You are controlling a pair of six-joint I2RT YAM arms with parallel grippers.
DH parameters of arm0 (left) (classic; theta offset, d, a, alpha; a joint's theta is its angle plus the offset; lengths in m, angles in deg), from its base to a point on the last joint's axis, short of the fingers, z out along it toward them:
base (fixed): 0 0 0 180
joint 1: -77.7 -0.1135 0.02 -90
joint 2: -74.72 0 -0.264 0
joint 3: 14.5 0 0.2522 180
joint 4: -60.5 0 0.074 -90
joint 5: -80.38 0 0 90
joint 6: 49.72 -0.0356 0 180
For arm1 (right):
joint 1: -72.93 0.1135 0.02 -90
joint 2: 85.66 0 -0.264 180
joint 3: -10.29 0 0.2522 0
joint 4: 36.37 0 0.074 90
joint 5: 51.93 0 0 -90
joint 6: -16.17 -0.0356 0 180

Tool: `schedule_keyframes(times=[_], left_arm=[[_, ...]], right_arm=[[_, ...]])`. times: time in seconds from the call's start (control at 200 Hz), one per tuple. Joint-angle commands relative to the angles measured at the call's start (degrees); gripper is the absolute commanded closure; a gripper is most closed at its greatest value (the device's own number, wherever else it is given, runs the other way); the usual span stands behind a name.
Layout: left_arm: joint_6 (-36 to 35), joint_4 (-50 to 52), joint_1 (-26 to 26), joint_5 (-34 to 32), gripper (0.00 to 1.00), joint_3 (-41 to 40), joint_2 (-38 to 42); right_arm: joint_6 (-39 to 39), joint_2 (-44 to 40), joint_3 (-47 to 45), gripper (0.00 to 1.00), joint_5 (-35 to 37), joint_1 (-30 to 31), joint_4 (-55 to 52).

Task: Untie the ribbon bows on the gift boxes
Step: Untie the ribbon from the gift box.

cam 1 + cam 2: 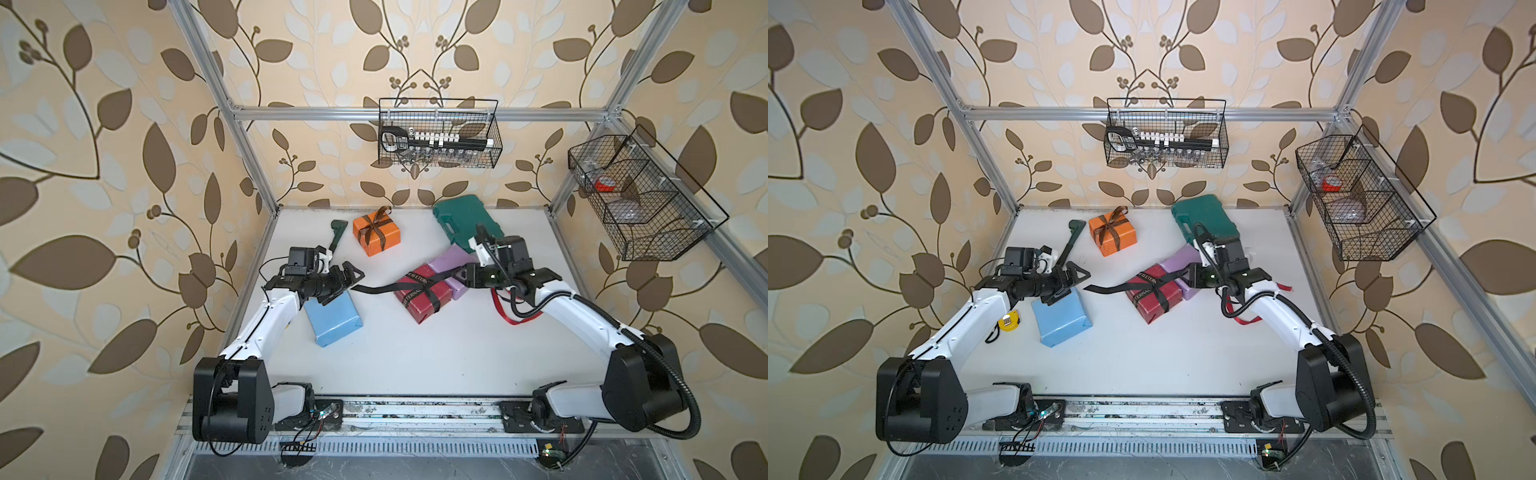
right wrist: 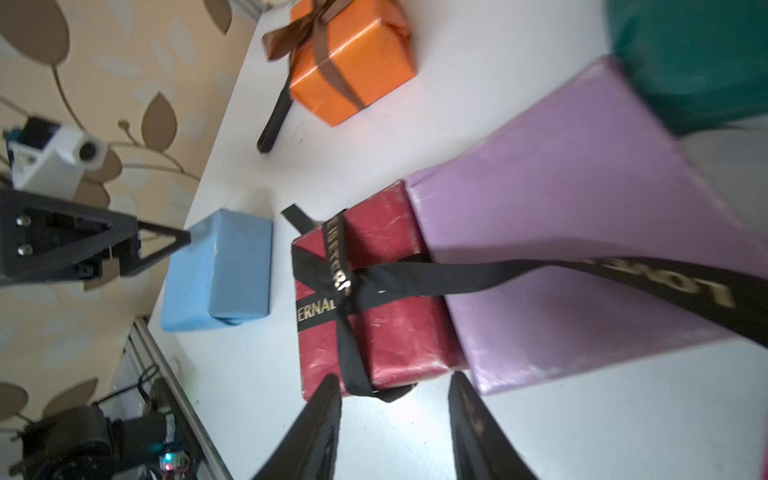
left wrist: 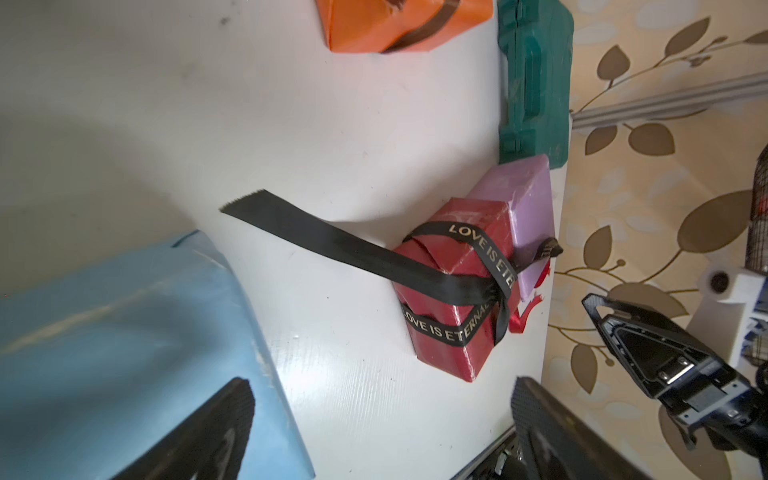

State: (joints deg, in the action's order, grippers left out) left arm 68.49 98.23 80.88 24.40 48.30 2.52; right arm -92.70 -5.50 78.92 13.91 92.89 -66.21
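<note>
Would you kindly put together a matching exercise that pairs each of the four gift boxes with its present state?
Boxes:
1. orange box
2. dark red box
3. light blue box
4. lilac box

States:
A. no ribbon, touching the dark red box, by the green case
B. brown bow tied on top
C. no ribbon, nearest the open left gripper
D. black ribbon around it, one long tail trailing loose

Pairs: 1-B; 2-D; 3-C; 4-A
</note>
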Motion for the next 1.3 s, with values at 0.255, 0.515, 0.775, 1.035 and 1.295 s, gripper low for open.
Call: schedule_keyframes(times=[0.255,0.515,0.775,1.035,1.295], left_arm=[[-6.3,3.3,15.5,-8.1,0.19,16.2,-13.2],[-7.4,3.9,17.5,-8.9,0.21,20.0,-19.0],[-10.3,6.7,19.2,-13.4,0.21,22.6,-23.7],[-12.0,8.9,20.4,-13.7,0.21,28.4,-30.6],[-12.5,9.1,20.7,-14.0,0.21,28.6,-33.4]], right_arm=[[9.4,12.3,9.6,0.60,9.0,13.6,-6.6],[11.2,14.7,11.2,0.59,15.4,14.2,-7.4],[11.5,13.9,9.0,0.58,17.3,14.2,-5.9],[11.7,17.0,9.6,0.68,13.2,13.9,-6.1],[8.9,18.1,7.9,0.85,2.2,10.0,-3.7]])
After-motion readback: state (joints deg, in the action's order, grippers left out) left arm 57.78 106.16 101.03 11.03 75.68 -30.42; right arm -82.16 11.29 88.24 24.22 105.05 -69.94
